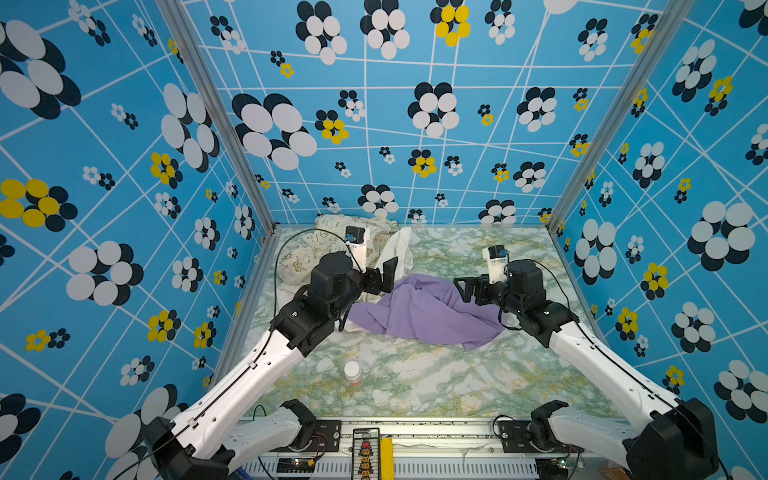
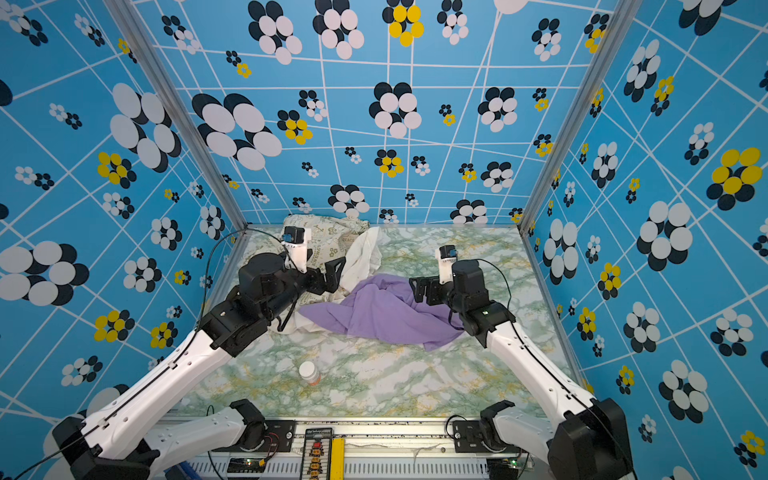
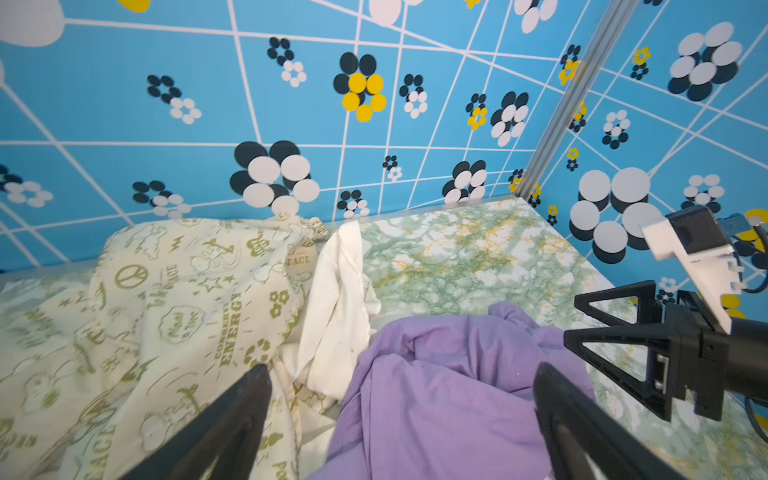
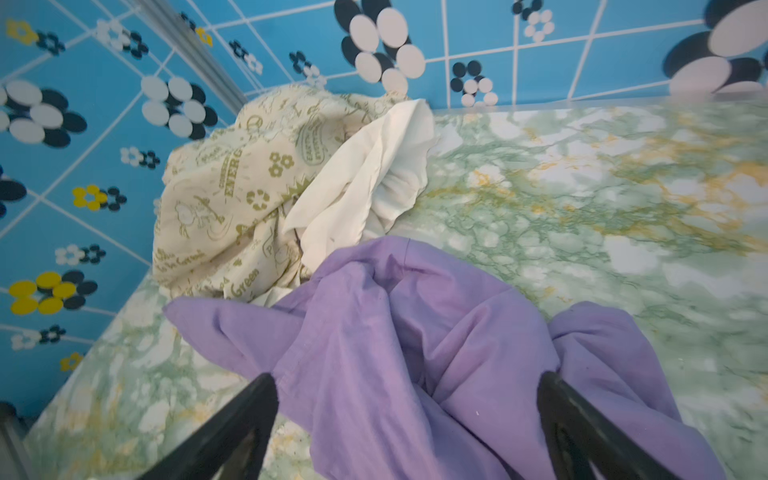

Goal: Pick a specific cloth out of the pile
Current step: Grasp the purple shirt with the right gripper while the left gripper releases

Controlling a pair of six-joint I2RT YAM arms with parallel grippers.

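The lavender cloth lies crumpled on the marble table, and its left edge rests against the pile. The pile, at the back left, is a cream cloth with olive prints and a plain white cloth. My left gripper hangs open over the seam between the lavender cloth and the pile, with nothing in it. My right gripper hangs open over the right part of the lavender cloth, also with nothing in it.
A small white pill bottle with an orange base lies on the table in front of the left arm. Blue flower-patterned walls close in the table at the back and both sides.
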